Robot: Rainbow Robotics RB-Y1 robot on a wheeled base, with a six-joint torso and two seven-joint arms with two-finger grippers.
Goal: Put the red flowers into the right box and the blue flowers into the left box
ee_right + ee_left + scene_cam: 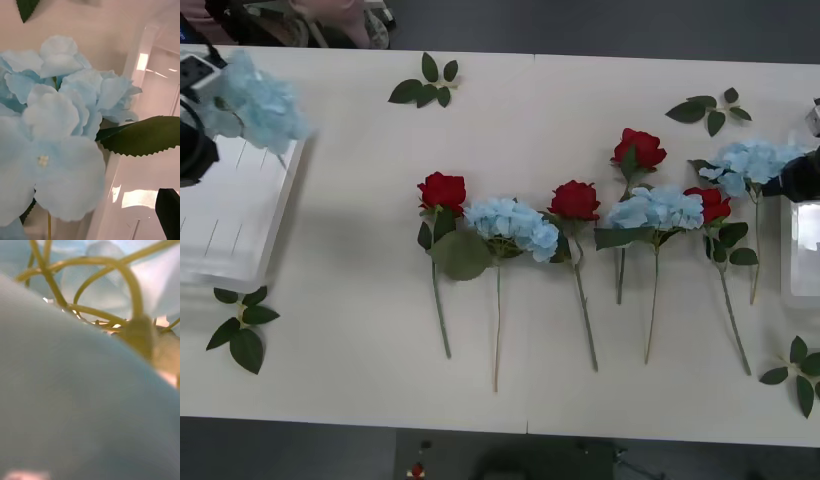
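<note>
A staged test room or lab rather than a home: a bare white counter (360, 350) made of joined panels stands on plain grey floor (300, 450), artificial flowers (510, 225) are lined up in a tidy row, and leaf sprigs (425, 85) are scattered about.

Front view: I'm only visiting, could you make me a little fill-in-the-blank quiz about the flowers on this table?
1. The number of red flowers lying on the table is ____.
2. The flower at the left tool, over the left box, is coloured ____.
3. The right tool sits at the table's right edge beside a flower head coloured ____.
4. The loose green sprigs bear only ____.

Missing words: four; blue; blue; leaves.
</note>
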